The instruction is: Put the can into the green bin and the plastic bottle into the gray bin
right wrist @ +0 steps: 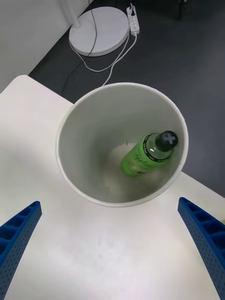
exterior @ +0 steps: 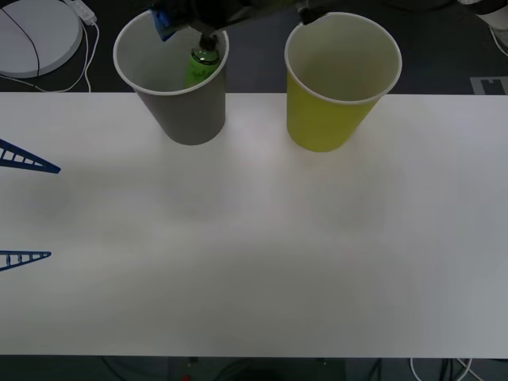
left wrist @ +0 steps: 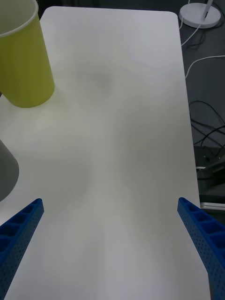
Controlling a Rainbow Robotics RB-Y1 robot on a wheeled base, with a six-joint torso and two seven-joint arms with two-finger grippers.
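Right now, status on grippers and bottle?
Right gripper open above gray bin. Bottle inside it, leaning. Left gripper open over table. Nothing in the way.

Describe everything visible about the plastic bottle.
The plastic bottle is small and clear, with a bright green printed label and a black screw cap. It stands leaning inside the gray bin, its cap near the white inner wall, its base on the bin's floor. No gripper touches it.
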